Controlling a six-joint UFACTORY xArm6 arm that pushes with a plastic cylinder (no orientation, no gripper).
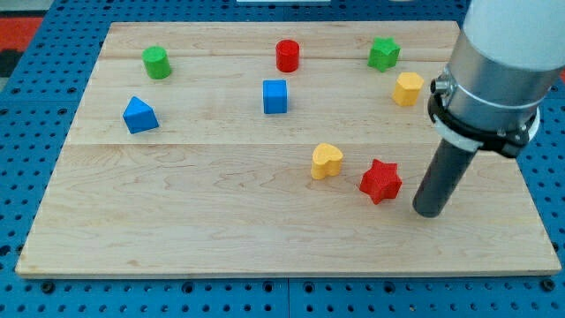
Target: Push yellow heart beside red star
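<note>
The yellow heart (326, 161) lies on the wooden board right of centre. The red star (380, 181) lies just to its lower right, with a small gap between them. My tip (428, 211) stands on the board just right of the red star, a little below it and apart from it. The red star sits between the tip and the yellow heart.
A green cylinder (157, 63), red cylinder (288, 56) and green star (383, 54) lie along the view's top. A yellow block (407, 89) is below the green star. A blue cube (275, 96) and blue triangle (139, 115) lie to the left.
</note>
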